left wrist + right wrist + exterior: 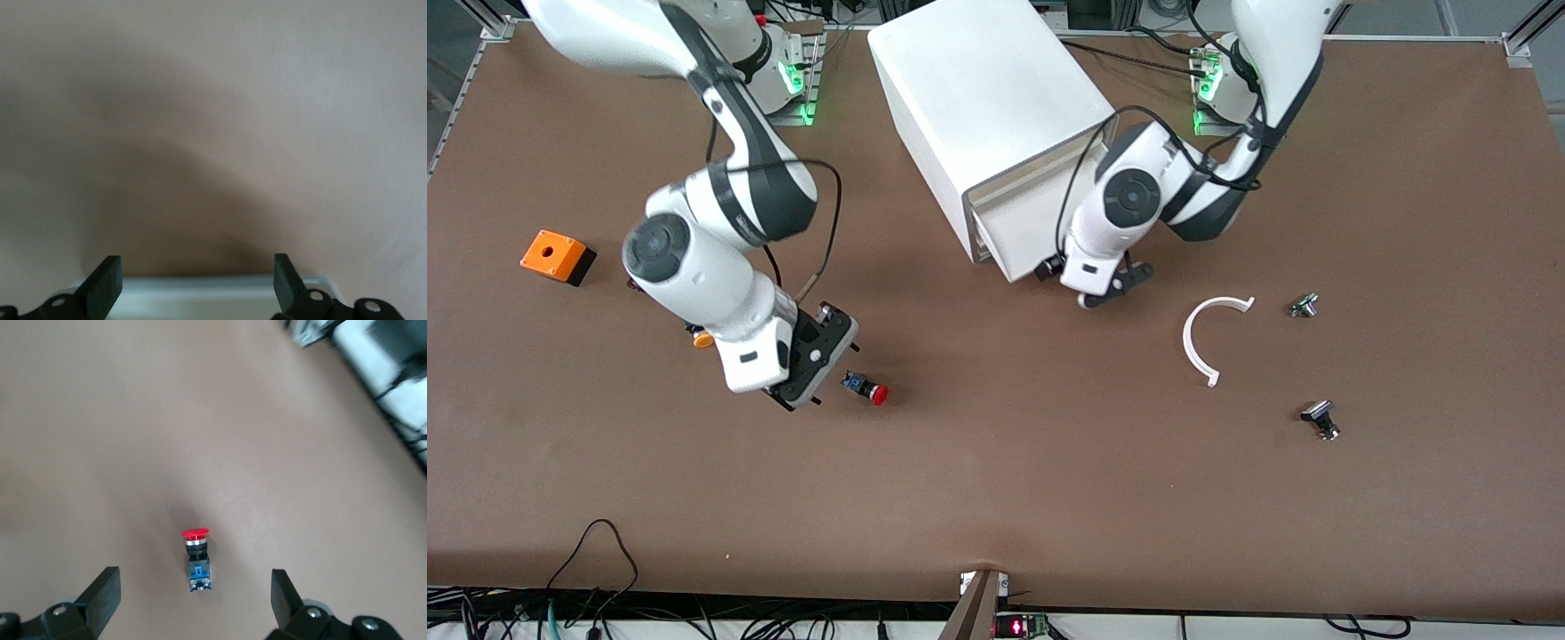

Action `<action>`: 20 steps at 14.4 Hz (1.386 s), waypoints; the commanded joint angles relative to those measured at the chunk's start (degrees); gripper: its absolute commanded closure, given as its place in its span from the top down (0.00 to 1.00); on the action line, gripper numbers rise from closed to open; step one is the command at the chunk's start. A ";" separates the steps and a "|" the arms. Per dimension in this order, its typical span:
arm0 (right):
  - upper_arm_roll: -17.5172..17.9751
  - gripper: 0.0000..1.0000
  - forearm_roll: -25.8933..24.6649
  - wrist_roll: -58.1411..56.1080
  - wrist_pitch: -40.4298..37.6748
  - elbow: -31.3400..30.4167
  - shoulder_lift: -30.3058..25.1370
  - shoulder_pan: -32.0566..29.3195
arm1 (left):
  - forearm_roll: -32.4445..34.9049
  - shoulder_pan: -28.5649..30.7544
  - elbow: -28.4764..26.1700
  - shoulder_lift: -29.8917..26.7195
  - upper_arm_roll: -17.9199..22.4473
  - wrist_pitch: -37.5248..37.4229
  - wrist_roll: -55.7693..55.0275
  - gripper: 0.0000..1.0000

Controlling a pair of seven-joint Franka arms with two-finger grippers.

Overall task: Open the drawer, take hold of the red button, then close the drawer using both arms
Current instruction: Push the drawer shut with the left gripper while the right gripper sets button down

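Note:
The red-capped button (867,389) lies on its side on the brown table, nearer to the front camera than the cabinet. My right gripper (831,369) is open and high beside it, toward the right arm's end. In the right wrist view the button (198,561) lies just ahead of the open right gripper (195,593), untouched. The white cabinet (987,107) shows its cream-stripped front, and one drawer (1024,238) sticks out a little. My left gripper (1113,289) is open at that drawer's front. In the left wrist view a white edge (200,293) lies across the open left gripper (197,277).
An orange box (558,256) sits toward the right arm's end, and an orange-capped button (703,339) peeks from under the right arm. A white curved strip (1214,338), a small silver part (1304,306) and a black-topped silver button (1320,418) lie toward the left arm's end.

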 commanded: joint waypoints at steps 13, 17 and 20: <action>-11.77 1.00 -5.18 47.10 -23.88 -0.86 -13.70 -0.06 | -5.44 2.21 -0.14 -1.68 -1.99 -7.28 10.64 1.00; -14.95 1.00 -5.00 47.01 -27.39 -0.86 -18.37 -0.50 | -5.44 4.32 3.73 -2.82 5.23 -7.89 19.47 1.00; -21.53 1.00 -4.21 41.42 -28.27 -0.86 -18.99 -0.59 | 0.59 9.31 6.10 -6.24 5.86 -11.83 25.87 1.00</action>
